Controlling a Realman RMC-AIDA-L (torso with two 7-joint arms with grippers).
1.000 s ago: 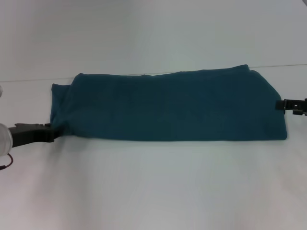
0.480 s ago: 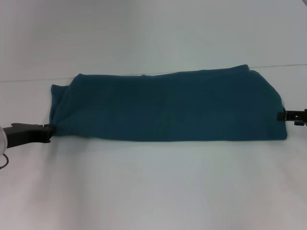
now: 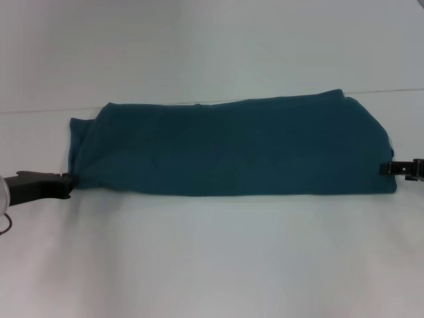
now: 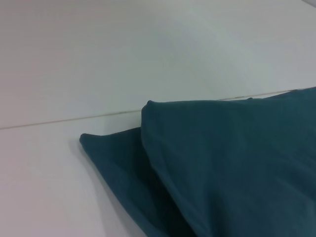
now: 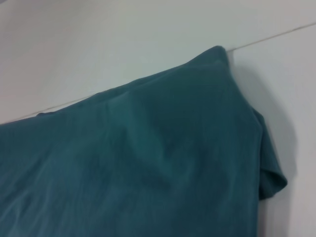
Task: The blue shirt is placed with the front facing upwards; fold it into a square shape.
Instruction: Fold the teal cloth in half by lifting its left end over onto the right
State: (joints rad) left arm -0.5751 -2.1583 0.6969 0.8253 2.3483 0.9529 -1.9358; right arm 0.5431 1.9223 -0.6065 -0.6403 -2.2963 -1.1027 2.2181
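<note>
The blue shirt (image 3: 232, 149) lies folded into a long, plain teal band across the table, with no lettering showing. My left gripper (image 3: 65, 179) sits low on the table at the band's near left corner, its tip just at the cloth. At the band's right end my right gripper (image 3: 385, 168) touches the cloth's edge close to the near corner. The left wrist view shows the layered left end of the shirt (image 4: 237, 168), and the right wrist view shows its right end (image 5: 138, 163) with a sleeve fold at the side.
The white table (image 3: 212, 258) spreads bare in front of and behind the shirt. A thin seam line (image 3: 40, 110) runs across the table behind the band.
My left gripper has closed at the shirt's corner. My right gripper has slid along the right edge toward the near corner. The shirt has stayed put.
</note>
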